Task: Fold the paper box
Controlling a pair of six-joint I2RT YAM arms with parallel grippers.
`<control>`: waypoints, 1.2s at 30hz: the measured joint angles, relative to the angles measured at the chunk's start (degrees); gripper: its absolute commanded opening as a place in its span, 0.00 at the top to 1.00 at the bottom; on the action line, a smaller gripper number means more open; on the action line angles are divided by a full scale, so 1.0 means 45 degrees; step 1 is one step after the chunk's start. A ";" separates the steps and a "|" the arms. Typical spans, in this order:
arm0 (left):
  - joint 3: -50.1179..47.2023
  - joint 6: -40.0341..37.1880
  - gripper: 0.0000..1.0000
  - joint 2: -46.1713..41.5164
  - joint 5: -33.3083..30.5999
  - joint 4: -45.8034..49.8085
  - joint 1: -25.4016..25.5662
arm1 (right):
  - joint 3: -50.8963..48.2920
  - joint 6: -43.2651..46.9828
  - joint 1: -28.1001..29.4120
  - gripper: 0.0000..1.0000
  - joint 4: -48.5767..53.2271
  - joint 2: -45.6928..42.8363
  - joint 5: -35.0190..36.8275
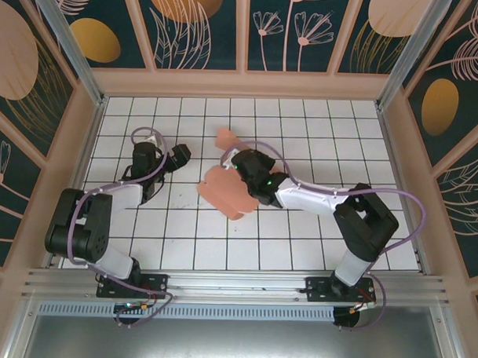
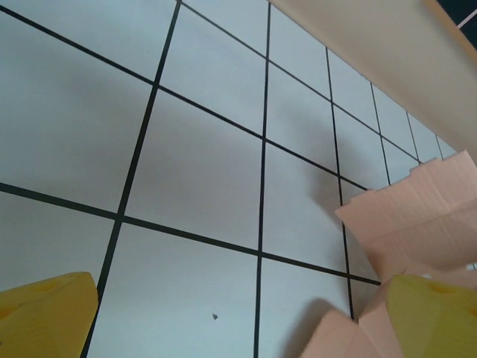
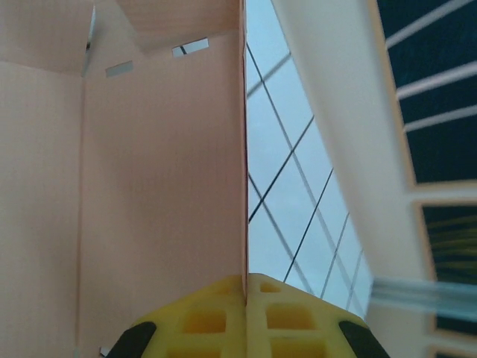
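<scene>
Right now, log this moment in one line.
left pincer: open, empty | right pincer: shut on paper box panel | fold: unfinished

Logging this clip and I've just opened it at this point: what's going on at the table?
The right arm has its jaws shut on the edge of one panel of the salmon-pink paper box, which is partly folded, some panels raised, near the middle of the gridded table. The left arm waits just left of the box with its jaws wide open, holding nothing. The fold is not finished.
</scene>
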State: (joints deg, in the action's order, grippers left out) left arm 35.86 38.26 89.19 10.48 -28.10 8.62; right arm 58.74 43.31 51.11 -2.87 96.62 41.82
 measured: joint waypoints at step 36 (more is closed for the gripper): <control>0.2579 -0.0005 0.01 0.2914 0.1394 0.0136 -0.0189 | -0.5085 0.7655 0.2249 1.00 -1.2633 0.1817 0.2841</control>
State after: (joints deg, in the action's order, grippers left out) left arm 47.46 38.24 102.30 16.75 -27.49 7.77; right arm 35.86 77.76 61.23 -59.72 104.79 54.61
